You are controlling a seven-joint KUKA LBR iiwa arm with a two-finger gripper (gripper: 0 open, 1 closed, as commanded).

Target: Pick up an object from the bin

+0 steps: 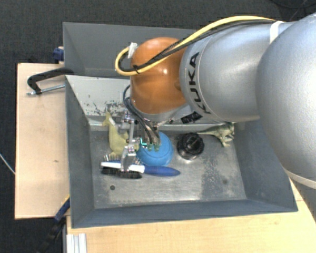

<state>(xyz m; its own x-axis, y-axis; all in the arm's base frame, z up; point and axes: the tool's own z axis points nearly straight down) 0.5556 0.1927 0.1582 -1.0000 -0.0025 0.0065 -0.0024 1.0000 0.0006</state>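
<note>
Camera view: the claw (pixel 130 159) hangs low over a small brush (pixel 116 167) with black bristles and a white handle, lying flat directly beneath it. I cannot tell whether the claw is released or clenched. A blue dome (pixel 157 151) touches its side.

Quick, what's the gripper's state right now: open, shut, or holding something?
Gripper: cannot be told whether open or shut. It is down at the black-and-white brush, beside the blue round thing.
</note>
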